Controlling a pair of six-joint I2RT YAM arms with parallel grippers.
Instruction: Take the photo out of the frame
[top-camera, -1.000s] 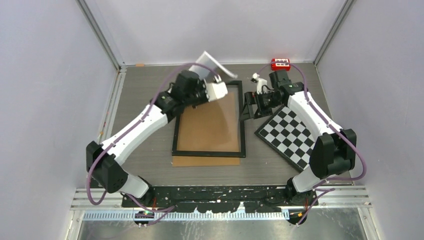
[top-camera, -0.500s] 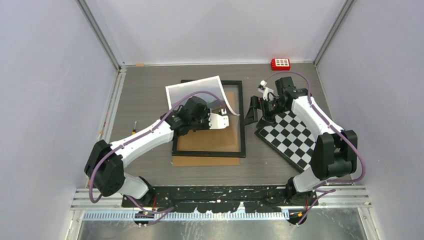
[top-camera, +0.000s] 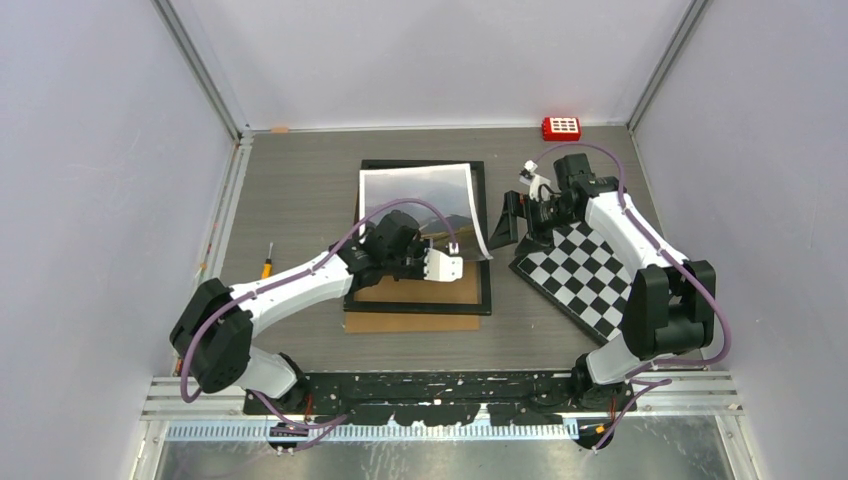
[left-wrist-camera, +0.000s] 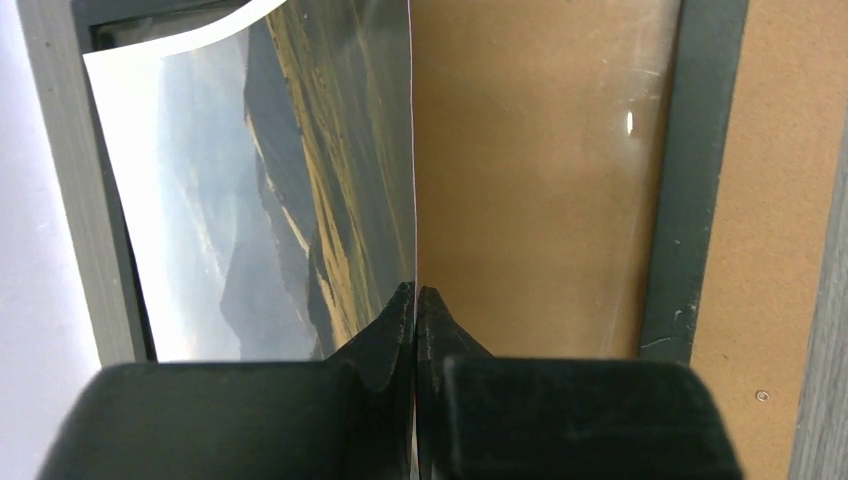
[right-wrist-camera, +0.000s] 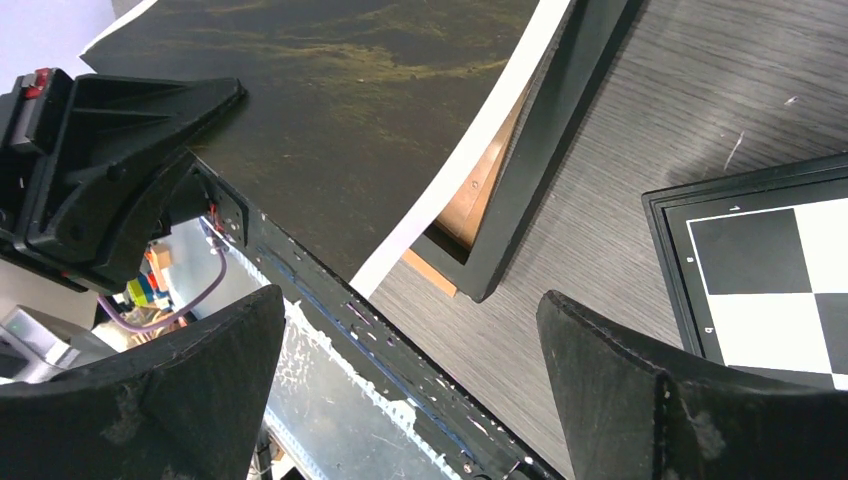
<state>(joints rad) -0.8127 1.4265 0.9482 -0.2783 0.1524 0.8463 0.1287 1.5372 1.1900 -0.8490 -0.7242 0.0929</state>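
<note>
The photo (top-camera: 420, 195), a mountain landscape print, lies picture side up and curled across the far half of the black frame (top-camera: 486, 275). My left gripper (top-camera: 458, 252) is shut on the middle of the photo's near edge. In the left wrist view its fingertips (left-wrist-camera: 415, 295) pinch the photo's edge (left-wrist-camera: 260, 200) above the frame's brown pane (left-wrist-camera: 540, 170) and black rail (left-wrist-camera: 690, 180). My right gripper (top-camera: 508, 225) is open and empty just right of the frame. In the right wrist view the gripper (right-wrist-camera: 410, 390) points at the photo (right-wrist-camera: 350, 90) and the frame's corner (right-wrist-camera: 540, 150).
A black-and-white checkerboard (top-camera: 585, 270) lies right of the frame, under the right arm. A brown backing board (top-camera: 410, 322) sticks out below the frame's near edge. A red box (top-camera: 561, 128) sits at the back right. A small screwdriver (top-camera: 267, 262) lies at the left.
My left gripper moved toward me and to the right with the photo. The photo turned from white back showing to picture side up over the frame. My right gripper drew back slightly.
</note>
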